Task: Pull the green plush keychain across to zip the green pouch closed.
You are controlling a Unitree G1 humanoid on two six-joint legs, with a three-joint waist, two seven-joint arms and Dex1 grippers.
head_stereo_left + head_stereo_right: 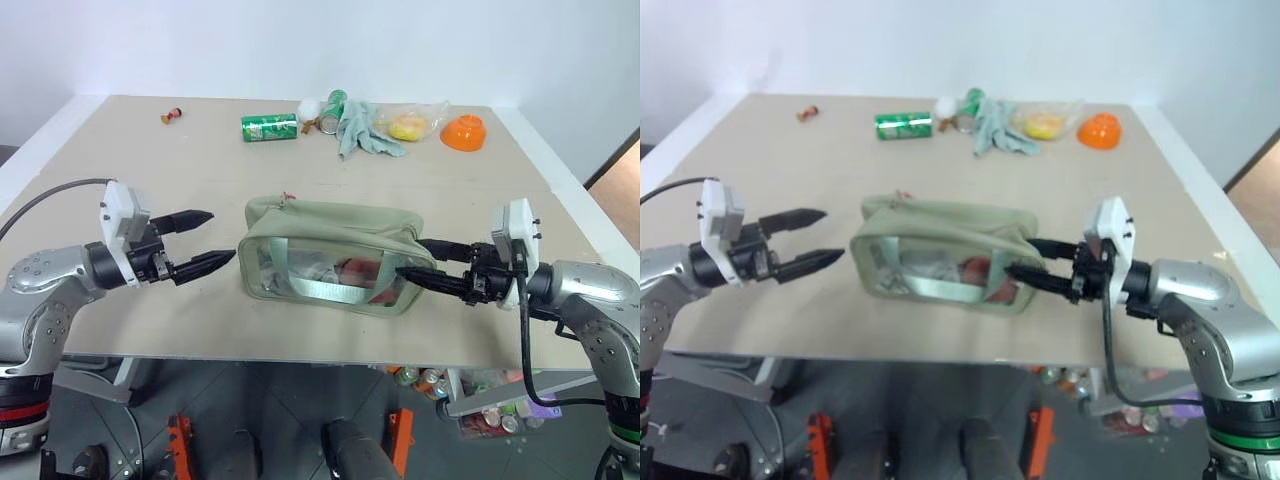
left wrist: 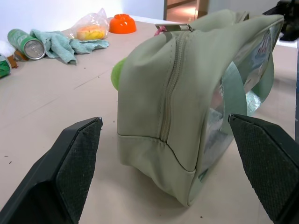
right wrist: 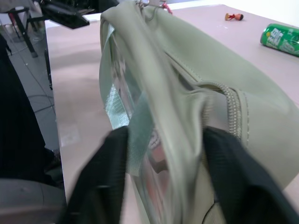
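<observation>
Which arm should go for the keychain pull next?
Probably left. The green plush keychain sits at the green pouch's left end, just past the open left gripper; the right gripper is bracing the far end.

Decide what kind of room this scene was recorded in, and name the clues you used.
Probably a robot test room or lab, not a home. A plain beige table stands against bare white walls, household things like a soda can and an orange bowl lie scattered as props, and more cans sit beneath.

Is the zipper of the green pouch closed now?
Closed at the visible left end: the green pouch shows joined zipper teeth there. The remaining zipper: cannot tell.
</observation>
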